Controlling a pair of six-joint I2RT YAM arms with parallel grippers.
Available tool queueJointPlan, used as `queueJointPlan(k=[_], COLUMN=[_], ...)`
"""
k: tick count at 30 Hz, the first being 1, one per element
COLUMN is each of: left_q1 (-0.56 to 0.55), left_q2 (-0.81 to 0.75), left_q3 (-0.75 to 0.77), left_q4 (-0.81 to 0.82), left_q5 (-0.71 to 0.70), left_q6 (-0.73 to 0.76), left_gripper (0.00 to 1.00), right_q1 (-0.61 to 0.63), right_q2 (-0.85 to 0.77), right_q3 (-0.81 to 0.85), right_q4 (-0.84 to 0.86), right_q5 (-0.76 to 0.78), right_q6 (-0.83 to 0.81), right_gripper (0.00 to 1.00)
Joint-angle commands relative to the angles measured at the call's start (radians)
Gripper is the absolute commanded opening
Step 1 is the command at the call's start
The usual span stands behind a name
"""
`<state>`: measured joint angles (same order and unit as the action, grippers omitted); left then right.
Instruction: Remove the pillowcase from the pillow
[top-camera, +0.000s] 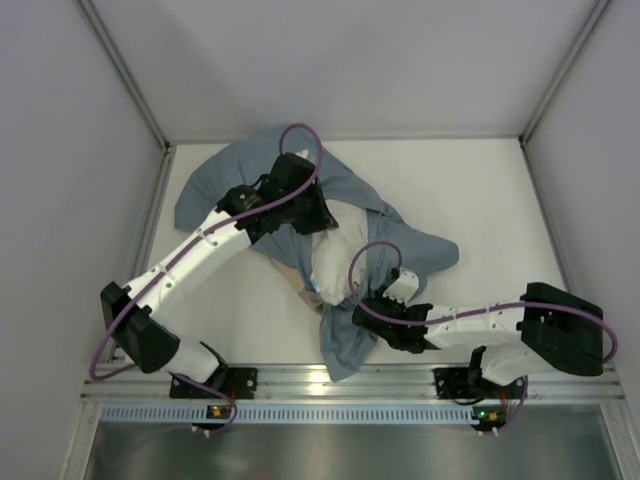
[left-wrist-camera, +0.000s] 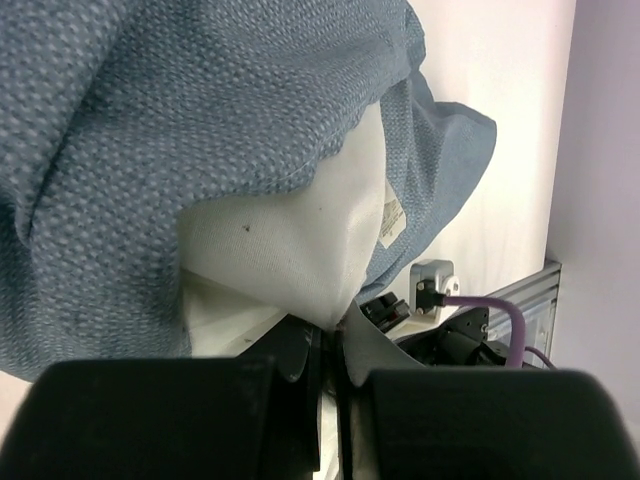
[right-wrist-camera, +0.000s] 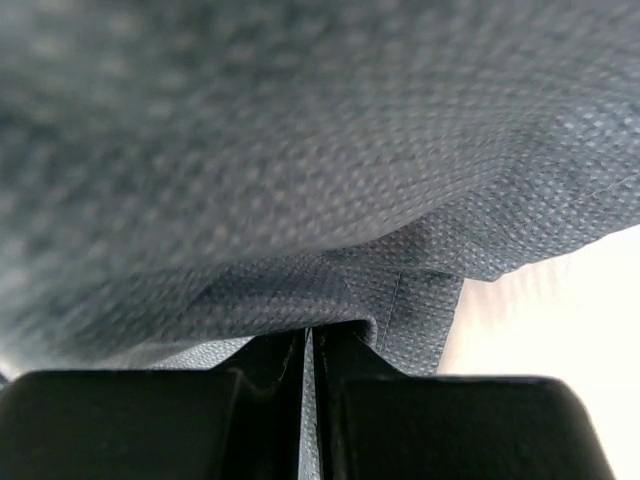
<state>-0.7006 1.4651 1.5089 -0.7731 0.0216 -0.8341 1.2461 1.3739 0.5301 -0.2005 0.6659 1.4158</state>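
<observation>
The pillowcase (top-camera: 222, 180) is a crumpled grey-blue cloth spread across the white table, plain inner side showing. The white pillow (top-camera: 335, 262) sticks out of it in the middle. My left gripper (top-camera: 322, 222) is shut on a corner of the pillow (left-wrist-camera: 285, 245); the pinch (left-wrist-camera: 335, 330) shows in the left wrist view, with the pillowcase (left-wrist-camera: 190, 110) draped over the pillow and a small label (left-wrist-camera: 392, 222) at its side. My right gripper (top-camera: 368, 312) is shut on a fold of the pillowcase (right-wrist-camera: 300, 180) at its near end, and cloth fills the right wrist view around the pinch (right-wrist-camera: 308, 340).
Grey enclosure walls stand at the left, right and back. A metal rail (top-camera: 350, 378) runs along the near table edge between the arm bases. The right arm's wrist camera (left-wrist-camera: 432, 283) and purple cable show beyond the pillow in the left wrist view.
</observation>
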Motion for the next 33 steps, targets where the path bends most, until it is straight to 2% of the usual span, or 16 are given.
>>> queueJointPlan(k=[1, 4, 5, 6, 7, 10, 13, 18, 22, 26, 27, 31, 33], left_q1=[0.032, 0.030, 0.030, 0.030, 0.030, 0.032, 0.032, 0.030, 0.030, 0.030, 0.030, 0.030, 0.030], left_q2=[-0.137, -0.215, -0.241, -0.294, -0.325, -0.451, -0.535, -0.661, -0.729, -0.787, -0.811, -0.890, -0.923], left_q3=[0.065, -0.071, -0.117, -0.163, -0.261, -0.448, -0.551, -0.743, -0.843, -0.920, -0.934, -0.993, -1.007], left_q4=[0.285, 0.284, 0.285, 0.285, 0.285, 0.301, 0.307, 0.356, 0.411, 0.457, 0.460, 0.457, 0.457], left_q5=[0.012, 0.021, 0.015, 0.009, 0.000, -0.026, -0.046, -0.026, 0.043, 0.083, 0.086, 0.090, 0.095], left_q6=[-0.011, -0.002, 0.000, 0.003, 0.007, -0.002, -0.019, -0.057, -0.094, -0.132, -0.140, -0.166, -0.171], left_gripper=[0.00, 0.00, 0.00, 0.00, 0.00, 0.00, 0.00, 0.00, 0.00, 0.00, 0.00, 0.00, 0.00], right_q1=[-0.048, -0.056, -0.053, -0.048, -0.042, -0.034, -0.016, 0.054, 0.076, 0.078, 0.078, 0.078, 0.079], right_q2=[0.014, -0.068, -0.096, -0.128, -0.192, -0.327, -0.471, -0.686, -0.707, -0.589, -0.508, -0.308, -0.221], right_q3=[-0.059, -0.050, -0.048, -0.048, -0.050, -0.045, -0.012, 0.056, 0.138, 0.241, 0.270, 0.439, 0.479], right_q4=[-0.128, -0.151, -0.161, -0.171, -0.189, -0.285, -0.384, -0.484, -0.461, -0.413, -0.413, -0.436, -0.454], right_q5=[-0.098, -0.098, -0.104, -0.117, -0.124, -0.150, -0.143, -0.169, -0.169, -0.164, -0.157, -0.135, -0.098], right_q6=[-0.090, -0.173, -0.208, -0.231, -0.250, -0.279, -0.299, -0.380, -0.425, -0.440, -0.439, -0.437, -0.420], right_gripper=[0.00, 0.00, 0.04, 0.18, 0.53, 0.73, 0.80, 0.84, 0.84, 0.82, 0.81, 0.68, 0.66])
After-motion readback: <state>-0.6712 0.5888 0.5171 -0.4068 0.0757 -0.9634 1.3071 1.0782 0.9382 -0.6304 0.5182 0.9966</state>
